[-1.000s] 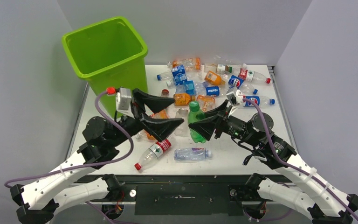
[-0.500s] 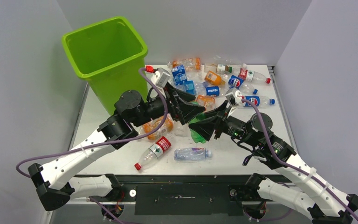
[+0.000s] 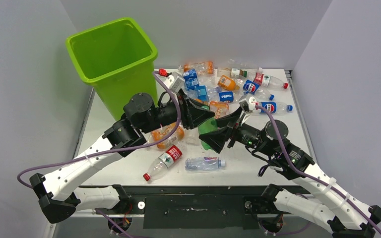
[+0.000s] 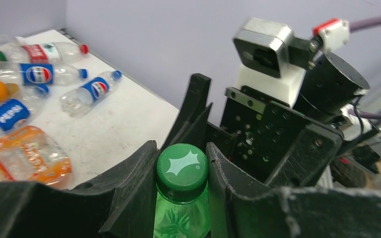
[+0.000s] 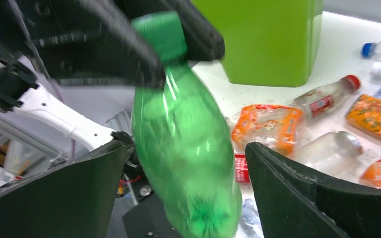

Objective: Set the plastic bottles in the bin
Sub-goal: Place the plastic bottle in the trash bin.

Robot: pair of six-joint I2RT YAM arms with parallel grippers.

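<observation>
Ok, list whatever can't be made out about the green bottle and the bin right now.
- Top view: most of the green bottle, covered by the left gripper and right gripper.
- Left wrist view: the bottle below its neck, cut off by the bottom edge.
- Right wrist view: any print on the bottle, blurred; the rim of the bin, cut off by the top edge.

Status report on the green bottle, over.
Left gripper shut on green bottle at the cap. Right gripper open around its body. Bottle not yet in bin; nothing seen blocking.
</observation>
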